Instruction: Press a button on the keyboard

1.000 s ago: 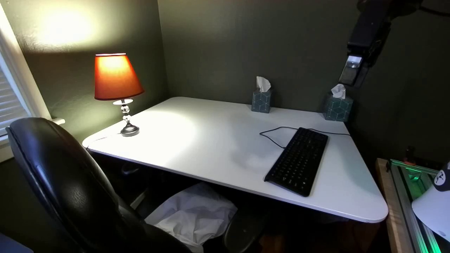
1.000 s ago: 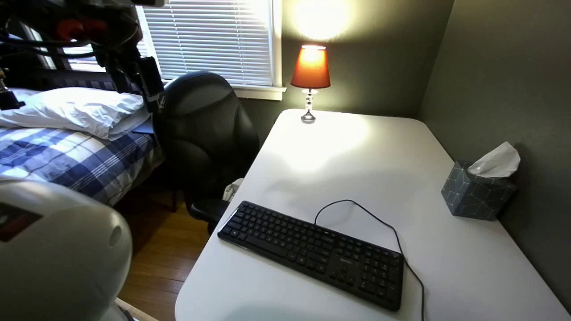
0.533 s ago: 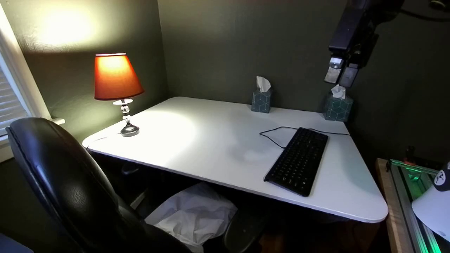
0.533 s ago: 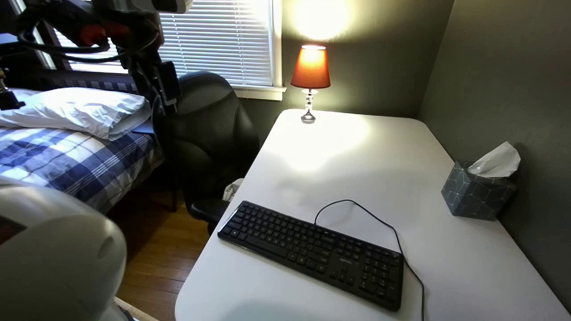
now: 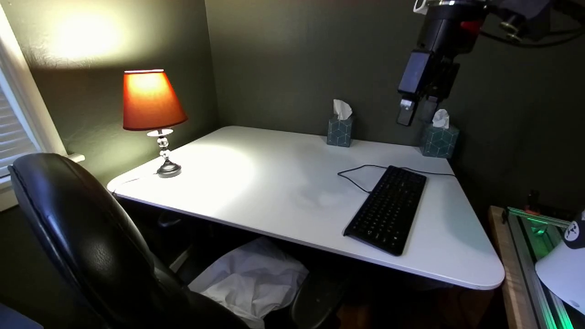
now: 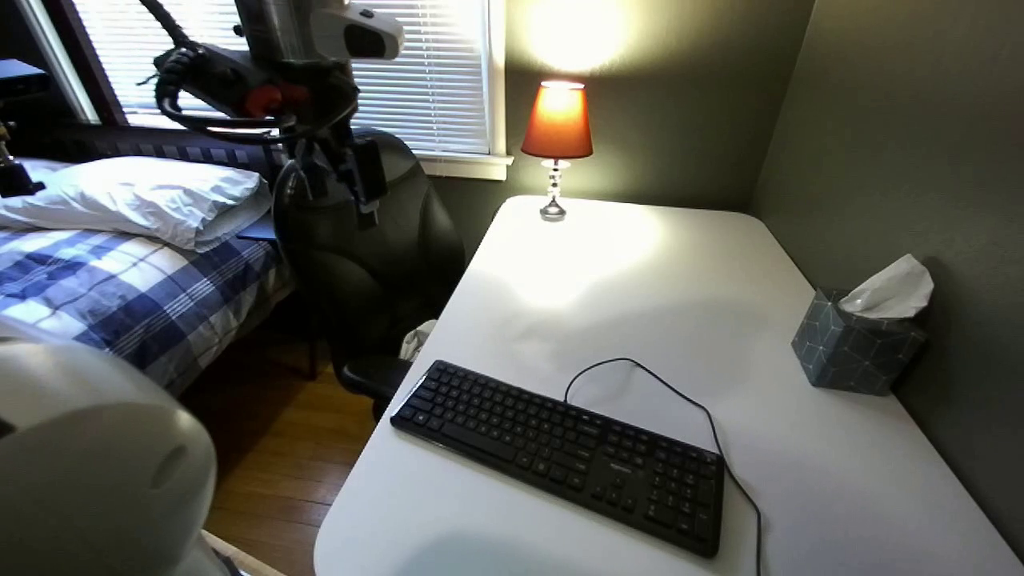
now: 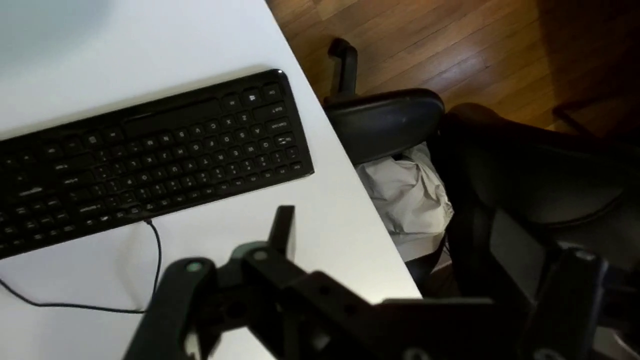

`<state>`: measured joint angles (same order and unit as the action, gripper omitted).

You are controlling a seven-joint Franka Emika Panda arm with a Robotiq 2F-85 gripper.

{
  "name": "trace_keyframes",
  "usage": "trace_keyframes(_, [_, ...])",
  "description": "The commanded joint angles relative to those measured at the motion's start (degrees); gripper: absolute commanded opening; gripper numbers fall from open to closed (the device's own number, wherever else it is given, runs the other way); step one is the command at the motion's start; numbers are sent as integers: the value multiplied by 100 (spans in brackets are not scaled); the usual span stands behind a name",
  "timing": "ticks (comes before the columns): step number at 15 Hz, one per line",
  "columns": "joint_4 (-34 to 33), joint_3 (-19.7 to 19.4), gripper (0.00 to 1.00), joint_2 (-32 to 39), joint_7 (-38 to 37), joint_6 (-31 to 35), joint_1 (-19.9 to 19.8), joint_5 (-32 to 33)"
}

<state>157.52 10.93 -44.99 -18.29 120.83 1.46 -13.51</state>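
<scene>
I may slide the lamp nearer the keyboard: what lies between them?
From the lamp comes white desktop, then the thin black cable looping out from the keyboard; both exterior views show it.

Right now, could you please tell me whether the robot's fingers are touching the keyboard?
Apart: in an exterior view, wall and desk show between the fingers and the keyboard.

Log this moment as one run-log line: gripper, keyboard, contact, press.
gripper: open, in the air, holding nothing | keyboard: lying on white desk | contact: none | press: none under way
</scene>
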Motion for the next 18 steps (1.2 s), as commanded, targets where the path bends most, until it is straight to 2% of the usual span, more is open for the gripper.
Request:
trace_keyframes(1, [-9,77,100,526,267,255,-92,680])
trace_keyframes(7, [-5,-122,100,1130,611,1145,-126,1376])
trace_keyframes(8, [-6,-106,100,880,447,809,-36,1269])
trace_keyframes(15, [-19,-130,100,936,457,867,-27,1277])
trace_keyframes(18, [-69,-290,100,1342,713,939,42,1159])
